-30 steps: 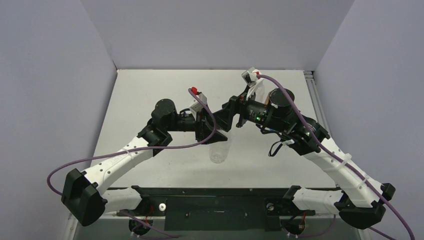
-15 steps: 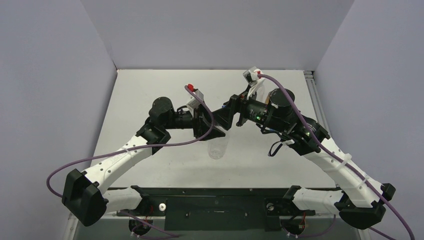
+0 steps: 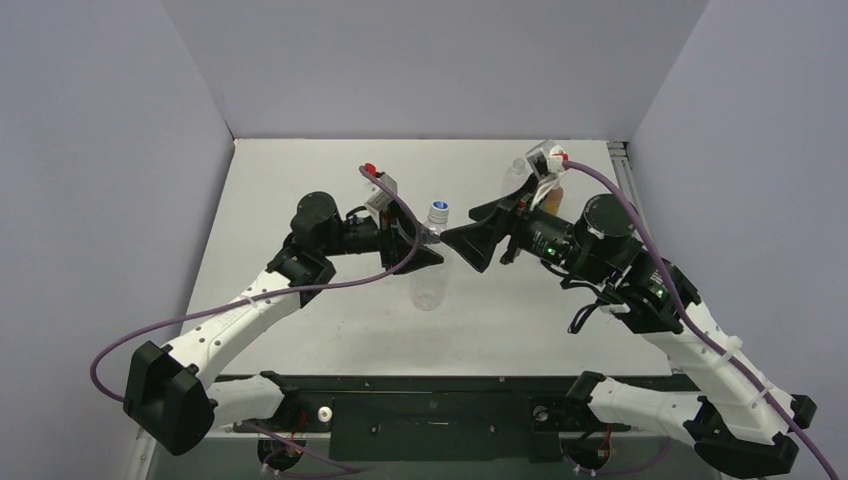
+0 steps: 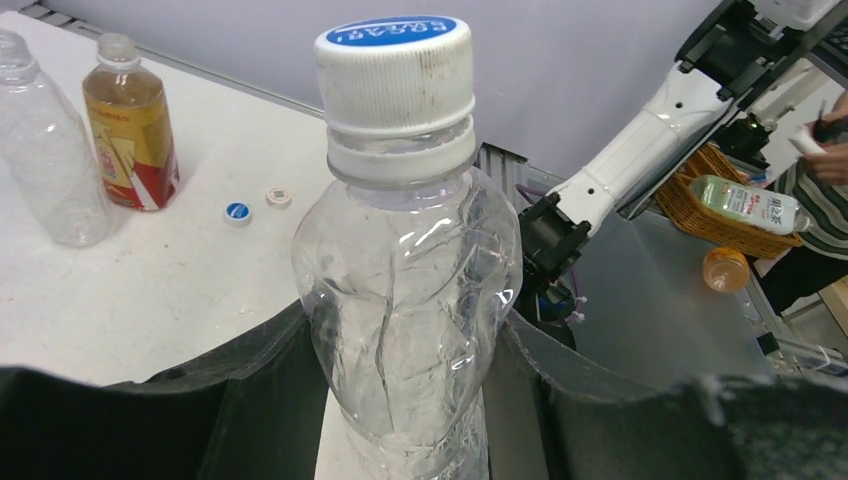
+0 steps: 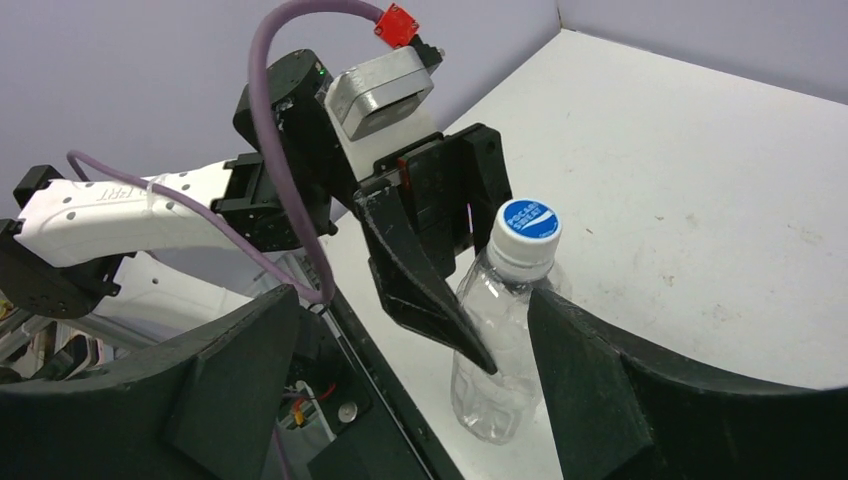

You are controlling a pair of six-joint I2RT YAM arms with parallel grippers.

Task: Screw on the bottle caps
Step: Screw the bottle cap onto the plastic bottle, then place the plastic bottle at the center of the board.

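The left pincer [image 4: 400, 335] is clamped on the body of a clear, thin-walled crinkled plastic bottle [image 4: 405, 290]. The bottle is held upright, its base clear of the matt white counter [image 3: 300, 180], and a ribbed white plastic screw cap with a blue top [image 4: 395, 62] sits on its neck. The right pincer [image 3: 462, 243] hangs just beside that cap, jaws spread wide and nothing in them. Whether the cap is fully tight cannot be read; if only part-threaded, it could sit crooked or work loose. The bottle's soft walls look easily crushed, so a harder squeeze may buckle them and let the slick plastic twist in the grip when the cap is turned. A careless release could drop so light and tall an empty bottle. Further back stand a second clear plastic bottle [image 4: 40, 160] and an amber-orange bottle with a red band [image 4: 128, 130]. Near them a tiny blue-topped cap [image 4: 237, 212] and a tiny pale cap [image 4: 278, 197] lie loose. Being small, flat and smooth, they may skid away from fingertips closing off-centre.
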